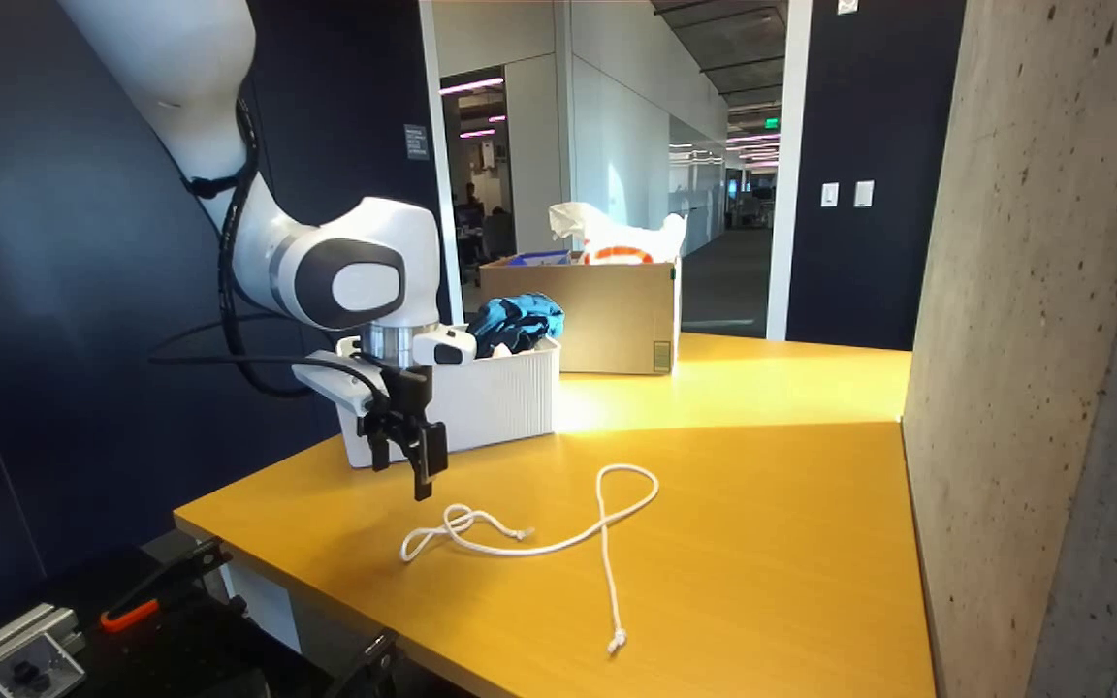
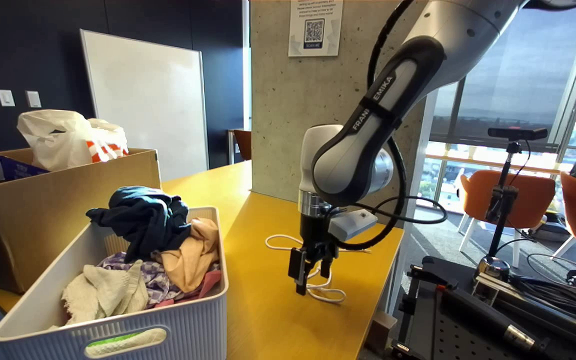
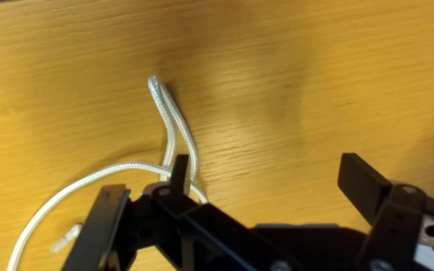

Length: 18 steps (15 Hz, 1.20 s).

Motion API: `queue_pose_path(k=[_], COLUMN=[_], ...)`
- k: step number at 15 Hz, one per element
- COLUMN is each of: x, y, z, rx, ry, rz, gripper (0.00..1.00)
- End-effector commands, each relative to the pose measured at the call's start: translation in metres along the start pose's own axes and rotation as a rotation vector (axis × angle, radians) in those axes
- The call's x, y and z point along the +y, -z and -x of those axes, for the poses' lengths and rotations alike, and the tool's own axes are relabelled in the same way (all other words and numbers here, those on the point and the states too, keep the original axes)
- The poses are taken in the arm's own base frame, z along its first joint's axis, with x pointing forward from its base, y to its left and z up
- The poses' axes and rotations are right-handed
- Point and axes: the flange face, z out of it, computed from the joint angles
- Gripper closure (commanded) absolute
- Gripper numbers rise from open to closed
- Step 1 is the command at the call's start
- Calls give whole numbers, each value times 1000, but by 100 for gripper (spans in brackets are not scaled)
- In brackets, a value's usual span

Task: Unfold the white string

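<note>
- Table (image 1: 772, 553): yellow-brown top, wood grain legible; in an exterior view, a bright band of light crosses its far part, with the near part in shade.
- White string (image 1: 604, 524): lying in loose curves; one wide loop crosses itself, smaller loops overlap at the opposite part. Both ends visible; the end past the wide loop is knotted.
- White rectangular bin (image 1: 500, 402): ribbed walls, upright, apart from the string.
- Cardboard box (image 1: 597, 320): upright, just beside the bin; contact between them undetermined.

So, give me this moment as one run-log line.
task: unfold string | gripper: open, empty, above table | string: looped on table | status: not yet unfolded
</note>
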Motion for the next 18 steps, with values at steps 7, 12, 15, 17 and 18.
queue_pose_path(k=[7,12,15,17,18], x=[7,10,15,20,23], y=[-50,-51,-54,-58,-61], z=[-19,-14,-10,-11,-13], rx=[-16,-21,-31,-37,-39], ry=[11,-4,-17,-21,-27], rz=[1,2,-2,-6,-9], gripper=[0,0,0,0,0])
